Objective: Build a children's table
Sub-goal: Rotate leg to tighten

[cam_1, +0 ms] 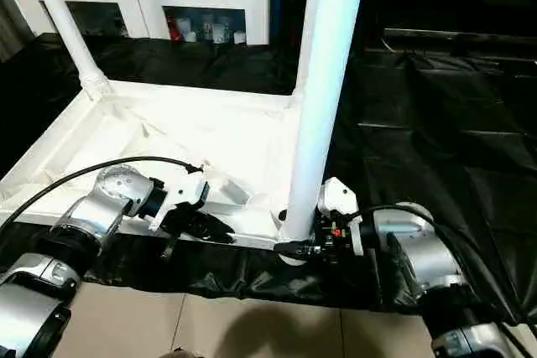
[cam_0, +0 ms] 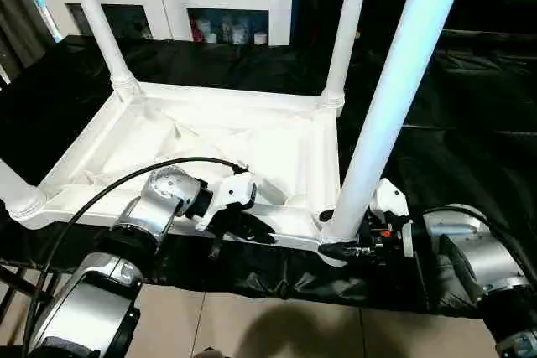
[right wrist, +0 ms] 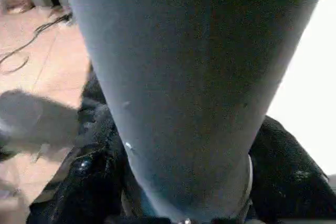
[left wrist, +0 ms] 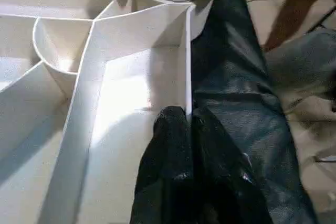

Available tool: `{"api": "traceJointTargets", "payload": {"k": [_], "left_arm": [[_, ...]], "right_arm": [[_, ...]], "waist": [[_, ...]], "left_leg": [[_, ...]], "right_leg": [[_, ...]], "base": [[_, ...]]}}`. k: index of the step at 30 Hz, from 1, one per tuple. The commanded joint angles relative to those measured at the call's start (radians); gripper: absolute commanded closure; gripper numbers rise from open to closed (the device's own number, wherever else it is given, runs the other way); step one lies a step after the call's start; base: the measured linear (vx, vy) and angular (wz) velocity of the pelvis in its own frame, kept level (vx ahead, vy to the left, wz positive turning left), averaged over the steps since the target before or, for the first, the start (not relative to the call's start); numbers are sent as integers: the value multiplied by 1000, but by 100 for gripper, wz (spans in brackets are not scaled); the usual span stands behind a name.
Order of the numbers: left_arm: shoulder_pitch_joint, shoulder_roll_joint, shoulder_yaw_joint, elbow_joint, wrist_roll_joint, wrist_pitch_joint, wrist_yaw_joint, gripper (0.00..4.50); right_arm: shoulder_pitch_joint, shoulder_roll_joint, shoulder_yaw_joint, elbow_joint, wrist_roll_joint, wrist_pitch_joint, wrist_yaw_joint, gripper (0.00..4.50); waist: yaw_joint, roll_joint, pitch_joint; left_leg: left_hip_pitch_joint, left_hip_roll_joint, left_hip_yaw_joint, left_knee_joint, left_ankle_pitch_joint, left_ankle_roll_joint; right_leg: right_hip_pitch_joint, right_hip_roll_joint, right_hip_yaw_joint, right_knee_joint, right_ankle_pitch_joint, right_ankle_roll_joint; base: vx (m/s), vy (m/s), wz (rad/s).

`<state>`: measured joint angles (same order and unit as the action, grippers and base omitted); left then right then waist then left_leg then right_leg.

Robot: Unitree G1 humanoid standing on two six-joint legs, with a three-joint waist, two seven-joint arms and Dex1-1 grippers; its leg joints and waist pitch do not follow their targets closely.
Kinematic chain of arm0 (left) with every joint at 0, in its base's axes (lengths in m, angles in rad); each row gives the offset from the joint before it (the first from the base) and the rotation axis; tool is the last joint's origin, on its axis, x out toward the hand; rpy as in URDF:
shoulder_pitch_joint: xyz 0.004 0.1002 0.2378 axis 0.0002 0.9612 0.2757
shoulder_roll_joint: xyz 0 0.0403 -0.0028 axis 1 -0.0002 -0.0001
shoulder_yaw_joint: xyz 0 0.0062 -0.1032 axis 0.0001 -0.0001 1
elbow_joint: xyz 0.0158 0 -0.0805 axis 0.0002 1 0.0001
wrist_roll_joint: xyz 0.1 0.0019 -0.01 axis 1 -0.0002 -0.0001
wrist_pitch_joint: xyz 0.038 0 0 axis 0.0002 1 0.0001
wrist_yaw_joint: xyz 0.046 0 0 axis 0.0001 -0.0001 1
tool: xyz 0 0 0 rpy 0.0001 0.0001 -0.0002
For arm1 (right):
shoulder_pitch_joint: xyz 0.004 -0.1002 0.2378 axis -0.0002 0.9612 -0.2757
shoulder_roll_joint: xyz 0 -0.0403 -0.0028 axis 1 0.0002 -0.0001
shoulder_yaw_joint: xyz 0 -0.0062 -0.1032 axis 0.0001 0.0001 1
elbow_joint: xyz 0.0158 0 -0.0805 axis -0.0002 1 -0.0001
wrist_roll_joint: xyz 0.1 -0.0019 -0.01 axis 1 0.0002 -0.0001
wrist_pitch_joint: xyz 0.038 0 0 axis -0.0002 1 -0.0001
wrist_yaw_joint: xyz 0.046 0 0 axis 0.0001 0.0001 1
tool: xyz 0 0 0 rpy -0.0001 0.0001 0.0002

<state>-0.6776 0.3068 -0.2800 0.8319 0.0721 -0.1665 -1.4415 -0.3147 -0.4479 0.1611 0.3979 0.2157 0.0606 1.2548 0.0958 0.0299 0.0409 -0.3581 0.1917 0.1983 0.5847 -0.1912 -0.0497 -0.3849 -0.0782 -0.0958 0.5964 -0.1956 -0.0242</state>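
Four legs point(cam_0: 394, 98) stand in one top point(cam_0: 210, 136) (left hand point(cam_0: 252, 225) pinching its rim, right hand point(cam_0: 340, 249) clasping one).

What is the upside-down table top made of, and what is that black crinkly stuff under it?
The table top looks like smooth white moulded plastic: thin ribs and a rounded socket are formed into its underside. The black sheet beneath looks like thin glossy plastic film, perhaps tarp; it wrinkles and catches the light.

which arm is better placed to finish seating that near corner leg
The right: its end effector straddles the base of the near leg at its socket. The left end effector is pinched shut on the top's near rim, steadying it.
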Motion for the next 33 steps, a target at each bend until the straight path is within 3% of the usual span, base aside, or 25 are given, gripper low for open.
{"api": "traceJointTargets", "payload": {"k": [1,2,4,5,7,8,10,14,15,21,26,30,33], "left_arm": [[-24,-49,0,24,26,26,140,450],[-32,-71,6,35,32,42,192,450],[-38,-96,9,38,37,68,245,450],[-38,-96,9,38,37,68,245,450],[-38,-137,-1,36,53,100,307,450],[-39,-169,-6,36,64,126,356,450],[-43,-215,-7,40,71,156,425,450],[-52,-273,-3,50,73,173,507,450],[-53,-280,-4,52,76,171,514,450],[-35,-248,2,16,69,170,485,450],[-27,-218,6,8,53,143,430,450],[-8,-148,2,-22,18,94,276,450],[-5,-124,1,-29,12,82,234,450]], "right_arm": [[-10,61,-1,29,-13,-7,-120,182],[-26,93,-18,75,-44,-25,-225,182],[-45,126,-40,128,-76,-34,-347,183],[-45,126,-40,128,-76,-34,-347,184],[-71,174,-64,185,-101,-27,-497,184],[-89,210,-80,222,-114,-20,-595,184],[-111,263,-101,258,-129,10,-733,184],[-150,343,-141,318,-137,-4,-914,184],[-157,356,-148,330,-143,-22,-940,149],[-158,353,-153,327,-135,-104,-888,101],[-145,309,-125,302,-136,-121,-786,65],[-93,195,-73,224,-111,-132,-527,65],[-69,154,-60,186,-92,-136,-427,65]], "waist": [[-2,-14,-53],[-8,-19,-50],[-16,-17,-45],[-21,-20,-47],[-26,-18,-47],[-36,-19,-42],[-42,-18,-46],[-45,-19,-50],[-45,-16,-52],[-41,-15,-55],[-39,-17,-55],[-34,-17,-56],[-30,-17,-54]], "left_leg": [[7,55,-23,-65,-174,84],[8,54,-23,-67,-195,66],[14,49,-28,-72,-229,32],[10,49,-32,-74,-232,24],[12,52,-30,-75,-229,31],[14,51,-29,-77,-247,24],[17,48,-31,-75,-248,14],[11,44,-27,-70,-212,38],[10,43,-27,-70,-199,43],[7,45,-25,-68,-175,70],[4,44,-23,-66,-160,90],[1,45,-22,-63,-145,117],[1,48,-20,-63,-168,124]], "right_leg": [[42,-86,57,-74,-207,-213],[39,-88,58,-80,-256,-202],[38,-90,55,-93,-374,-173],[45,-91,55,-94,-398,-158],[39,-89,60,-95,-366,-157],[33,-86,60,-94,-363,-168],[36,-88,59,-96,-375,-171],[40,-85,61,-91,-315,-177],[40,-86,62,-89,-297,-178],[43,-85,61,-82,-222,-195],[47,-85,61,-79,-197,-203],[51,-83,60,-73,-151,-212],[50,-80,57,-75,-178,-209]], "base": [[0,0,0],[0,0,0],[0,0,0],[0,0,0],[0,0,0],[0,0,0],[0,0,0],[0,0,0],[0,0,0],[0,0,0],[0,0,0],[0,0,0],[0,0,0]]}}
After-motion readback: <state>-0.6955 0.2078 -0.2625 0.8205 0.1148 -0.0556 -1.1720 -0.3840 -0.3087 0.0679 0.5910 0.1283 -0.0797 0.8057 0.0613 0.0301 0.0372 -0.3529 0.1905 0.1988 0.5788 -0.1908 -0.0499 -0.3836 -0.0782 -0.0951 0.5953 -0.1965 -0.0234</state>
